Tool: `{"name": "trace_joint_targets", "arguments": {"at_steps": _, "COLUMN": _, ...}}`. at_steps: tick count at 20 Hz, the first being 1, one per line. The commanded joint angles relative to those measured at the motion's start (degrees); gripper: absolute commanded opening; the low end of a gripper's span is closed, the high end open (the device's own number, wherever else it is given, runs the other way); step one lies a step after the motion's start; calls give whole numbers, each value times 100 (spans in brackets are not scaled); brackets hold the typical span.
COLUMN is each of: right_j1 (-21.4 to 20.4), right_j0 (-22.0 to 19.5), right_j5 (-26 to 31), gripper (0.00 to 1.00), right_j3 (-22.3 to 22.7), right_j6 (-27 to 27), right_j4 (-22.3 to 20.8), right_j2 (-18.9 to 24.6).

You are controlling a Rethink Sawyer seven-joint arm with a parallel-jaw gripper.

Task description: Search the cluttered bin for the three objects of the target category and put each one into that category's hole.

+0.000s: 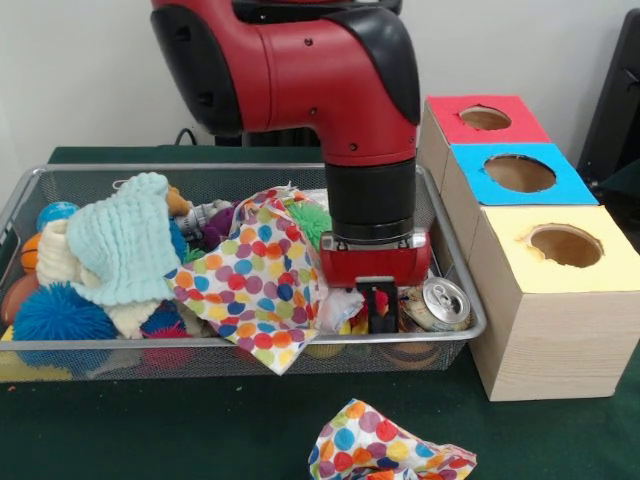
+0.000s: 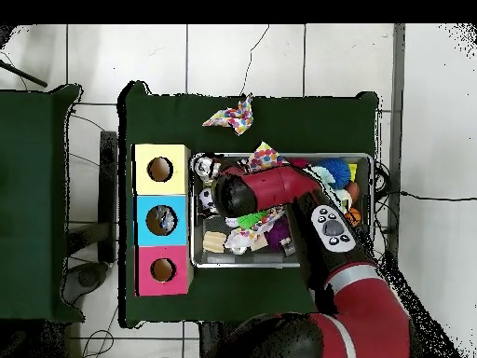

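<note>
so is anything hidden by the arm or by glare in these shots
Front view: even light, no strong glare, but the arm blocks the wire bin's back middle, and the end effector sits low beside the can. Overhead view: the arm covers much of the bin's middle.

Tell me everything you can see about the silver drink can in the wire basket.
The silver metal drink can lies on its side in the corner of the wire mesh basket nearest the yellow-topped wooden box. Its round top end faces the front camera, and the pull tab shows there. The side looks shiny. It rests among other clutter, close beside the red and black gripper, which hangs just next to it; whether they touch is unclear. In the overhead view most of it is in plain sight.
</note>
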Motion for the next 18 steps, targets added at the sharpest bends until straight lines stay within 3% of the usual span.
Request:
{"name": "trace_joint_targets", "arguments": {"at_steps": 1, "right_j1": 438, "right_j0": -480, "right_j5": -319, "gripper": 0, "right_j3": 230, "right_j6": -851, "right_j4": -601, "right_j2": 476}}
{"name": "trace_joint_targets", "arguments": {"at_steps": 4, "right_j1": 731, "right_j0": -837, "right_j5": -300, "gripper": 0, "right_j3": 86, "right_j6": -977, "right_j4": -652, "right_j2": 638}}
{"name": "trace_joint_targets", "arguments": {"at_steps": 10, "right_j1": 1149, "right_j0": -1788, "right_j5": 228, "gripper": 0, "right_j3": -54, "right_j6": -1899, "right_j4": -813, "right_j2": 1347}}
{"name": "trace_joint_targets", "arguments": {"at_steps": 18, "right_j1": 1272, "right_j0": -2029, "right_j5": 619, "gripper": 0, "right_j3": -247, "right_j6": -2242, "right_j4": -969, "right_j2": 1572}}
